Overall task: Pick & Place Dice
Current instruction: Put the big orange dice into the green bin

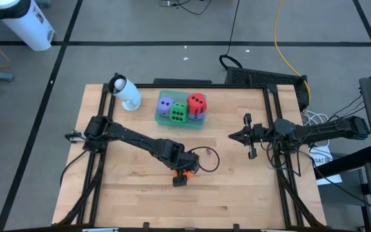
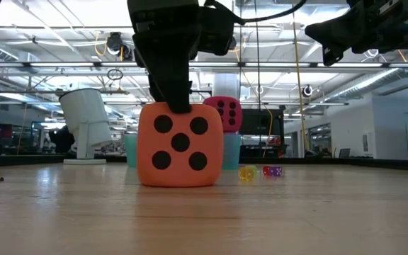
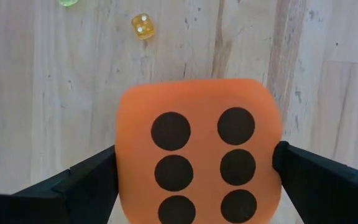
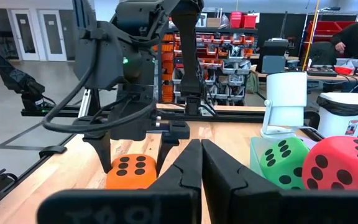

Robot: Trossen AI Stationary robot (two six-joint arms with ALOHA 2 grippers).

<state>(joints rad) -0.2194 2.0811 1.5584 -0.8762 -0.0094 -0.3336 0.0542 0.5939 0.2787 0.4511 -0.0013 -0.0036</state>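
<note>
Orange die [image 2: 180, 144] sits on pale wood-plank tabletop [image 1: 237, 187], near-centre; left gripper [image 1: 181, 177] above it, fingers [image 3: 79, 186] apart w/ one each side. Right gripper [image 1: 248, 136] hovers right, fingers together. Tiny dice [image 2: 247, 172] beyond. Workshop behind: shelving, ceiling lights.

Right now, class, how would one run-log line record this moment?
left gripper: open, straddling orange die on table | right gripper: shut, waiting aloft | tray: green, red, purple dice

orange die [image 2: 180, 145] with black pips, green die [image 1: 178, 113], red die [image 1: 197, 102], purple die [image 1: 165, 106], teal tray [image 1: 162, 119]
</note>
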